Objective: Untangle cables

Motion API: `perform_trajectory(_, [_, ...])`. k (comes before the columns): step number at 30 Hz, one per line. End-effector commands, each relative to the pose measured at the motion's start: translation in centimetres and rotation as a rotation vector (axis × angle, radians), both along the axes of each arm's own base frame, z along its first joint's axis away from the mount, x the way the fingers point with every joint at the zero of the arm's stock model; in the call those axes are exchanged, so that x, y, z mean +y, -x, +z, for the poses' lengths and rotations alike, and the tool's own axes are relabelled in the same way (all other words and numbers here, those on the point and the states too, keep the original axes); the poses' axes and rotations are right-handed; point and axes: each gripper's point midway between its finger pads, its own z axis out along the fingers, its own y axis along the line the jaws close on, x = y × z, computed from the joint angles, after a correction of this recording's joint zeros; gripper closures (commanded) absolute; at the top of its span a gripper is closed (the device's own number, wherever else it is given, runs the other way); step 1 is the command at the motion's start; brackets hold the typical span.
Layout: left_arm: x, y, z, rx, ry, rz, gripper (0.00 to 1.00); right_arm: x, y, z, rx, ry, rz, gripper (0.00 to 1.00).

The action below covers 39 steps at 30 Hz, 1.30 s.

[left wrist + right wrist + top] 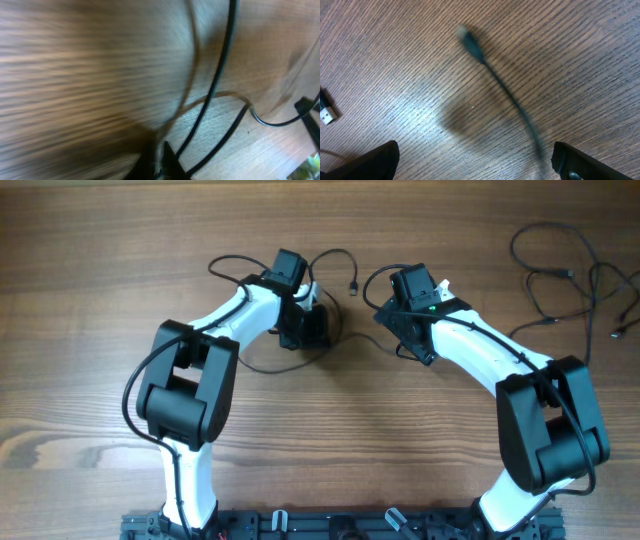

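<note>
A thin black cable (262, 367) loops on the wooden table under and between my two grippers, and one plug end (354, 286) lies at the back. My left gripper (306, 330) sits low over it. In the blurred left wrist view its fingers (161, 161) are pressed together, with two cable strands (215, 85) running up from them. My right gripper (402, 332) is open. In the right wrist view its fingers (475, 165) are spread wide, with a blurred cable end and plug (470, 44) between them, not gripped.
A second bunch of thin black cables (560, 275) lies at the back right of the table. A small USB plug (326, 112) shows at the left edge of the right wrist view. Thicker arm cables run along both arms.
</note>
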Motion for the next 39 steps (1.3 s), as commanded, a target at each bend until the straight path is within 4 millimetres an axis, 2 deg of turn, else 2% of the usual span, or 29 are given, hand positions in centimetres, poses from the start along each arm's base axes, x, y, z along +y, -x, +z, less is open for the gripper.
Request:
perform_trajectory(1, [-0.3, 1.4, -2.2, 0.050, 0.002, -0.019, 0.96, 0.1, 0.2, -0.4, 0.011, -0.007, -0.011, 0.00])
perform_trajectory(4, [0.0, -0.1, -0.7, 0.003, 0.021, 0.000, 0.96, 0.0, 0.2, -0.4, 0.014, -0.006, -0.011, 0.00])
perform_trajectory(10, [1.5, -4.8, 5.5, -0.177, 0.080, 0.065, 0.96, 0.0, 0.3, -0.5, 0.018, -0.004, -0.011, 0.00])
perform_trajectory(12, [2.9, -6.5, 7.1, -0.258, 0.057, 0.105, 0.95, 0.0, 0.3, -0.5, 0.018, -0.004, -0.011, 0.00])
perform_trajectory(13, [4.0, -7.2, 7.2, -0.288, 0.016, 0.131, 0.95, 0.0, 0.3, -0.5, 0.018, -0.004, -0.011, 0.00])
perform_trajectory(17, [10.2, -9.3, 5.7, -0.360, -0.275, 0.261, 0.95, 0.0, 0.3, -0.5, 0.018, -0.004, -0.011, 0.00])
perform_trajectory(19, [13.0, -9.3, 5.1, -0.360, -0.406, 0.303, 0.95, 0.0, 0.3, -0.5, 0.018, -0.004, -0.011, 0.00])
perform_trajectory(22, [15.6, -8.9, 4.6, -0.345, -0.517, 0.335, 0.92, 0.0, 0.3, -0.5, 0.018, -0.004, -0.011, 0.00])
perform_trajectory(26, [16.6, -8.2, 4.0, -0.312, -0.532, 0.343, 0.90, 0.0, 0.3, -0.5, 0.017, -0.005, -0.011, 0.00])
perform_trajectory(31, [16.8, -6.9, 2.4, -0.280, -0.544, 0.333, 0.90, 0.0, 0.3, -0.5, 0.017, -0.004, -0.011, 0.00])
perform_trajectory(39, [17.6, -3.1, -0.9, -0.166, -0.574, 0.350, 0.89, 0.0, 0.3, -0.5, 0.017, -0.005, -0.012, 0.00])
